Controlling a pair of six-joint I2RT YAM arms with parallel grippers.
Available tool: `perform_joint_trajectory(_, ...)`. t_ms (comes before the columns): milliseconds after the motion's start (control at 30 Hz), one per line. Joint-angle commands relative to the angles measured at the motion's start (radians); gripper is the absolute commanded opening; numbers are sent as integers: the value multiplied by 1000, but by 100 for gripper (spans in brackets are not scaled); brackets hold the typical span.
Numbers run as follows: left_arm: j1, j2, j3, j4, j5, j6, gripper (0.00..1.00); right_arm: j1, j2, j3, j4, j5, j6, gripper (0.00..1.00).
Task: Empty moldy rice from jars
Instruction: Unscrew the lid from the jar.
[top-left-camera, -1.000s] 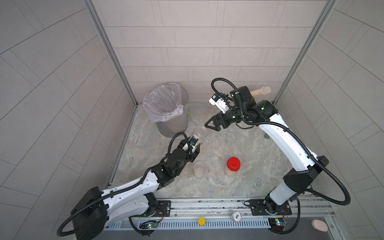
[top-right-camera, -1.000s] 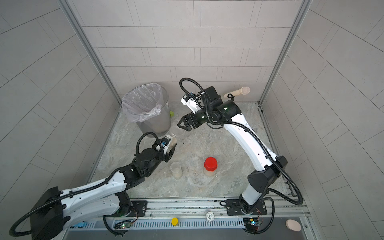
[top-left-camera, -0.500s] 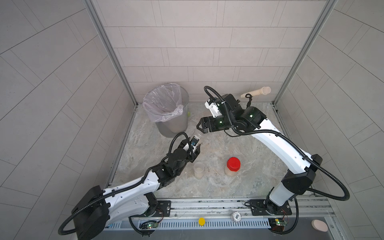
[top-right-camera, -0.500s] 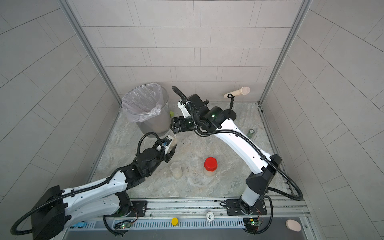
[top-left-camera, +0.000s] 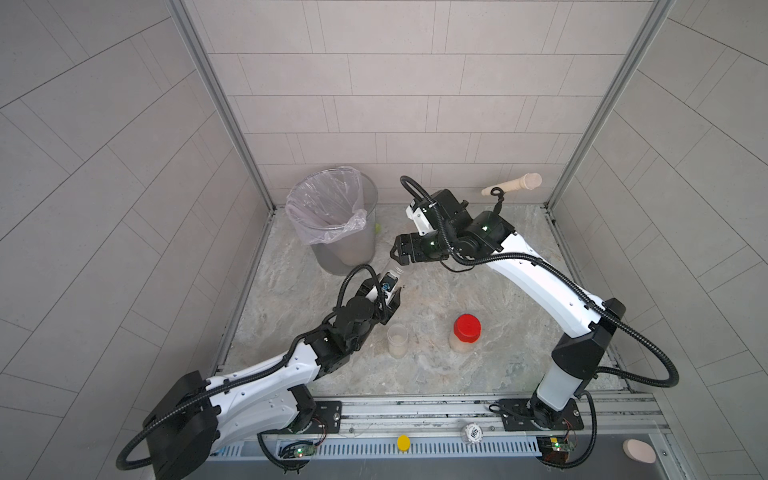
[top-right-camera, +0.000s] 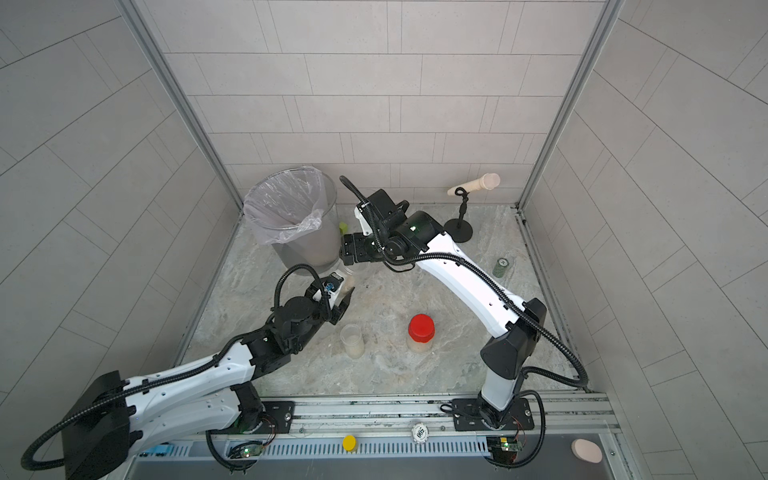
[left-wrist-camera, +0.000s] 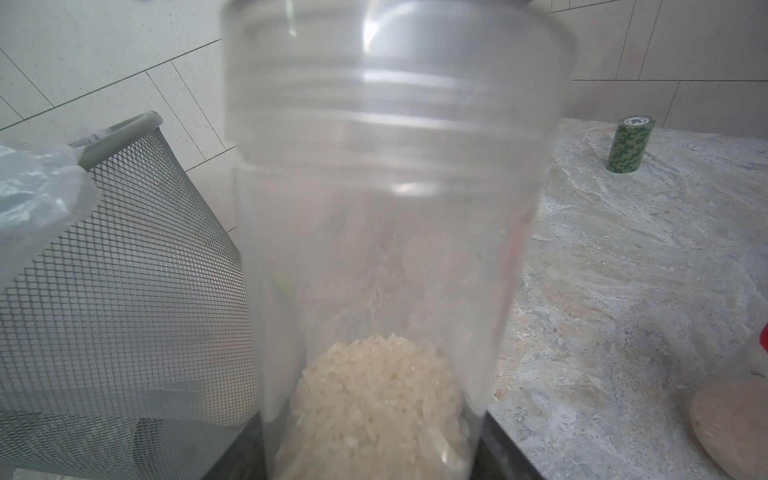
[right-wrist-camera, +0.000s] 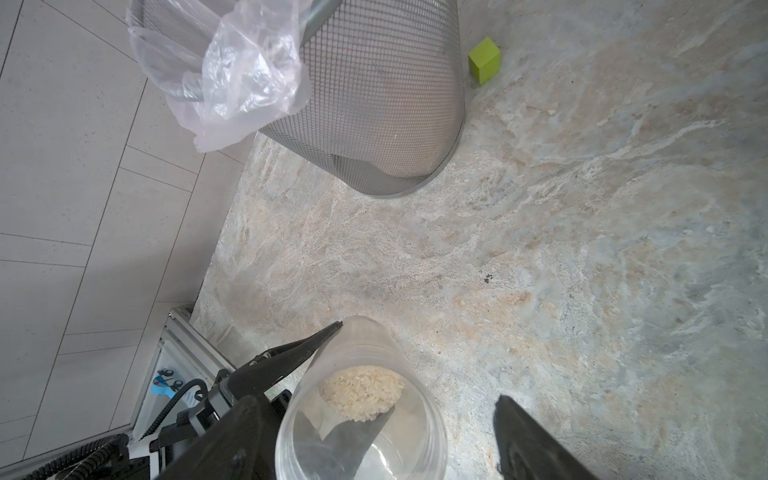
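In both top views the left gripper (top-left-camera: 392, 287) is pinched on a small clear cylindrical jar (top-left-camera: 394, 272). It carries the jar tilted above the marbled stone tabletop (top-left-camera: 457, 374), just beside the wire-mesh metal bin (top-left-camera: 353, 249) with its plastic liner. The right gripper (top-left-camera: 395, 254) stands spread at the jar's upper end, near it, though contact is not clear. A mistimed closing here could knock the jar out of line or squeeze it askew. A second clear jar (top-right-camera: 351, 340) and a red-lidded jar (top-right-camera: 420, 328) stand upright on the stone, well apart from the held one. The left wrist view shows the pale, grainy moldy rice (left-wrist-camera: 374, 399) settled at the jar's gripped end, and a threaded clear lid (left-wrist-camera: 390, 95) seemingly on. If the hold on that smooth wall is weak, twisting the lid would likely spin the whole jar. In the right wrist view the jar's top sits between the right gripper's wide-set fingers (right-wrist-camera: 536, 436), not clearly touched. If the jar is opened short of the bin, rice could spill onto the stone.
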Motion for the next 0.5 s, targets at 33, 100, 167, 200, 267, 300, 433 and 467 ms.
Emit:
perform_joint_trajectory(33, 1, -18, 6, 59, -12, 4, 7, 1, 7, 5, -15, -20, 24, 89)
perform_joint_trajectory(100, 1, -16, 6, 61, -17, 4, 7, 3, 8, 6, -14, -31, 26, 88)
perform_joint_trajectory(167, 2, -16, 3, 64, -17, 3, 7, 4, 9, 3, -13, -40, 26, 88)
perform_joint_trajectory(200, 1, -18, 1, 65, -17, 3, 7, 5, 8, 0, -15, -42, 26, 88)
perform_joint_trajectory(267, 1, -19, -2, 67, -18, 1, 7, 5, 7, -9, -15, -38, 26, 88)
perform_joint_trajectory(300, 1, -19, -2, 67, -17, 1, 7, 4, 7, -13, -16, -37, 23, 88)
perform_joint_trajectory(433, 1, -20, -1, 69, -17, 4, 7, 4, 10, -29, -21, -48, 23, 88)
perform_joint_trajectory(467, 1, -21, -1, 68, -17, 4, 7, 4, 12, -31, -22, -50, 21, 87)
